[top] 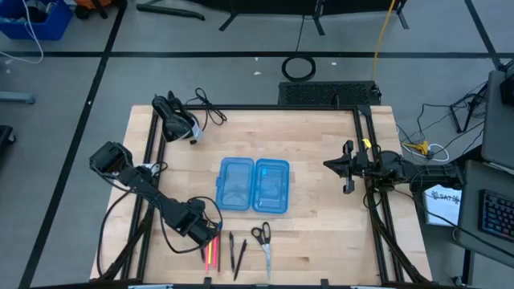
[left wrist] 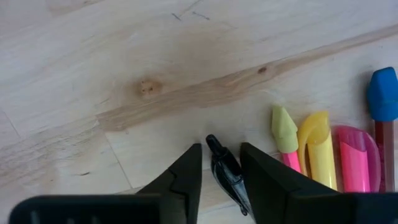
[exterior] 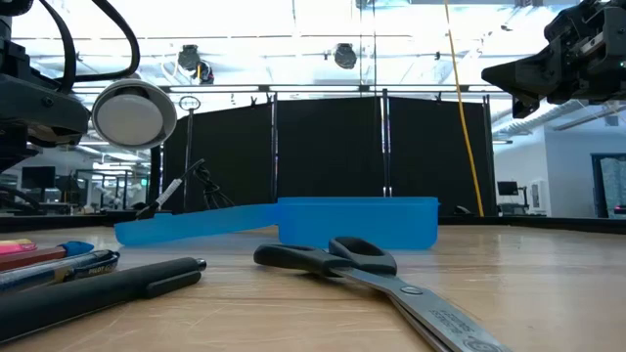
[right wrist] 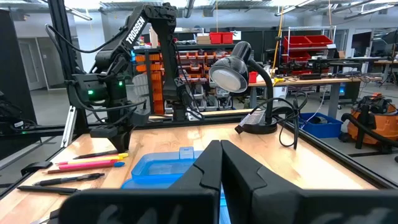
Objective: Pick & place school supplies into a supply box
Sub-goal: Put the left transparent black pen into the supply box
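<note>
The supply box [top: 253, 186] lies open near the table's middle, both translucent blue halves flat and side by side. Along the near edge lie pink and yellow pens [top: 211, 253], two black pens [top: 236, 253] and black-handled scissors [top: 262, 241]. My left gripper [left wrist: 221, 165] is open, pointing down, at the left end of that row. Its fingers stand on either side of a black pen's tip [left wrist: 219, 163], with the coloured pens [left wrist: 323, 155] just beside them. My right gripper [top: 328, 164] waits shut and empty, raised to the right of the box. My left gripper comes from above with one finger on each side of the black pen's tip end [left wrist: 224, 177], which lies on the table. The right-hand finger [left wrist: 255, 171] stands right against the pen. I cannot tell whether either finger touches it.
A black desk lamp [top: 173, 116] and its cable sit at the far left corner. A black frame rail runs along the table's left, far and right sides. Bare wood shows between the box and the row of supplies, and to the right of the scissors.
</note>
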Robot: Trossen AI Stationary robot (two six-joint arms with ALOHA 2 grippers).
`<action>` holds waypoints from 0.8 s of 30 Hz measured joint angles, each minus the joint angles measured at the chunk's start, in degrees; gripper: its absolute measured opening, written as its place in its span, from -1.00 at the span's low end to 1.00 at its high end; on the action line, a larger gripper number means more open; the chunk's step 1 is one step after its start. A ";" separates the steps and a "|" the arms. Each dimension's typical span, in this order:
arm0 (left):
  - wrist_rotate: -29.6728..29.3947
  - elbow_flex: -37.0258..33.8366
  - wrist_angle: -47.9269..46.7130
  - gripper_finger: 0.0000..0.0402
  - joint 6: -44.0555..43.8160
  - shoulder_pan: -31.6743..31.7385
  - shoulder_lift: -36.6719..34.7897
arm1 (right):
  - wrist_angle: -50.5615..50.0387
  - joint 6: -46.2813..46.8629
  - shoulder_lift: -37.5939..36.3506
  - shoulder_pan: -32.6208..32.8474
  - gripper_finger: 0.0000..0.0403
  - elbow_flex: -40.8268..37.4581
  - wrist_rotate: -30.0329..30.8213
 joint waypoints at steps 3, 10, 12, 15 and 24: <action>-0.08 0.00 0.21 -0.60 0.02 0.00 0.00 | 0.00 0.00 0.01 -0.02 -1.00 0.00 -0.01; -1.02 0.00 0.87 -0.87 0.05 -0.34 0.00 | -0.02 0.17 0.01 0.00 -1.00 -0.02 0.01; -1.16 0.00 1.11 -0.92 0.46 -0.45 0.00 | -0.03 0.17 -0.01 0.00 -1.00 -0.02 0.00; -2.14 0.00 1.18 -0.96 0.90 -1.01 0.00 | -0.02 0.18 0.00 -0.01 -1.00 -0.02 -0.01; -3.47 2.04 -1.22 -0.97 2.47 -1.77 -0.36 | -0.01 0.20 0.00 0.00 -1.00 -0.02 0.00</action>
